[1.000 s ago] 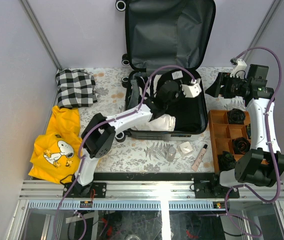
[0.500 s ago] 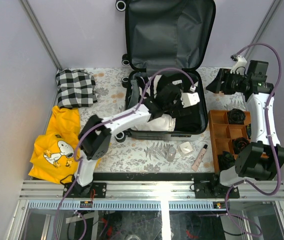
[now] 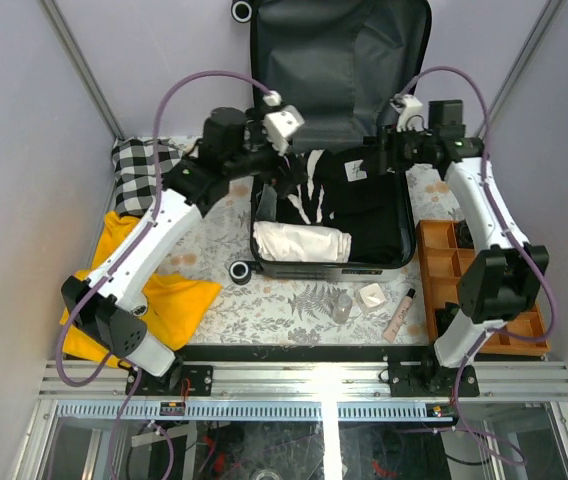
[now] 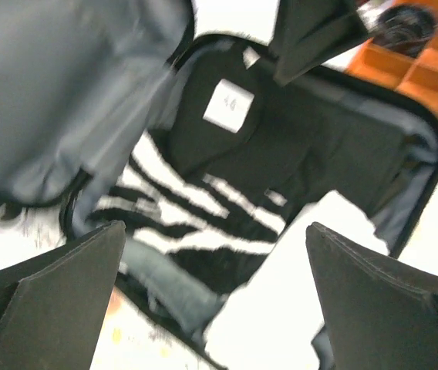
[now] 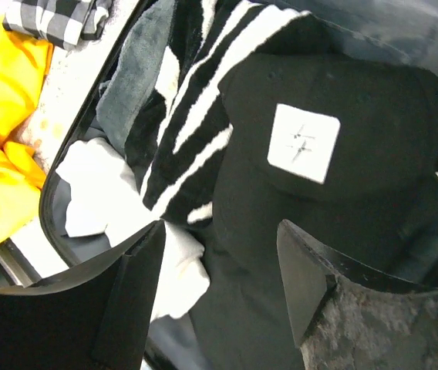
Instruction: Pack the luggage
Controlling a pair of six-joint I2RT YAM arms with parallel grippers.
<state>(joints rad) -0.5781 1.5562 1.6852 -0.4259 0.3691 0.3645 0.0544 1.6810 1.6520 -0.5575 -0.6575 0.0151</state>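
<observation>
The luggage (image 3: pixel 334 70) lies open, its lid leaning on the back wall. Its base holds a black garment with a white label (image 3: pixel 364 210) (image 4: pixel 227 104) (image 5: pixel 304 142), a zebra-striped garment (image 3: pixel 309 195) (image 5: pixel 196 100) and a folded white garment (image 3: pixel 299 240) (image 5: pixel 88 200). My left gripper (image 3: pixel 286 165) (image 4: pixel 215 227) hovers open over the rear left of the base, with nothing between its fingers. Opposite it, my right gripper (image 3: pixel 366 160) (image 5: pixel 220 225) hangs open well above the black garment at the rear right, holding nothing.
A checkered cloth (image 3: pixel 144 165) and a yellow shirt (image 3: pixel 124 240) lie left of the suitcase. An orange compartment tray (image 3: pixel 444 260) stands to the right. A clear cup (image 3: pixel 342 307), a small white box (image 3: pixel 372 297) and a tube (image 3: pixel 401 315) sit in front.
My left gripper opened, let go of the black garment in the suitcase and swung up and back to the left. The right arm moved left from the tray side to over the suitcase.
</observation>
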